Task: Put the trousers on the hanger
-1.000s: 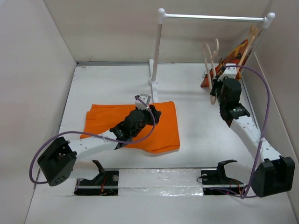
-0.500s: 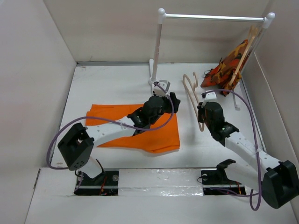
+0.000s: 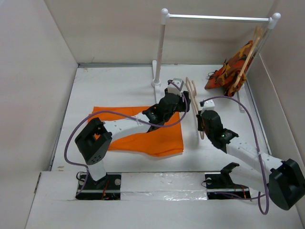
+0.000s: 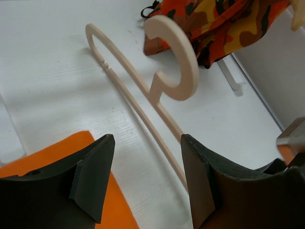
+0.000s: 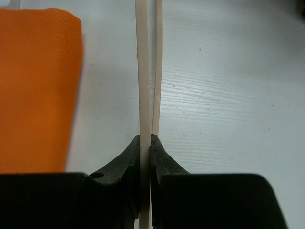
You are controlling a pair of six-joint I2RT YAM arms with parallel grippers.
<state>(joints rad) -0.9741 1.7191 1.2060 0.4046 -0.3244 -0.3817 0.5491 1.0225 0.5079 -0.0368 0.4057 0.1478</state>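
Wooden hanger [image 5: 143, 71] in right gripper [image 5: 146, 139]

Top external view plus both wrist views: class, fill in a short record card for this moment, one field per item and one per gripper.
Trousers: plain bright orange cloth trousers lie flat on the white table, not on any hanger.
Hanger: pale wooden loop-armed hanger, right of the trousers and apart from them.
Right gripper: jaws shut on the hanger's thin arm.
Left gripper: jaws open, empty, facing the hanger's hook.
Rail: white rail; orange, red and brown camouflage garment hangs from it.
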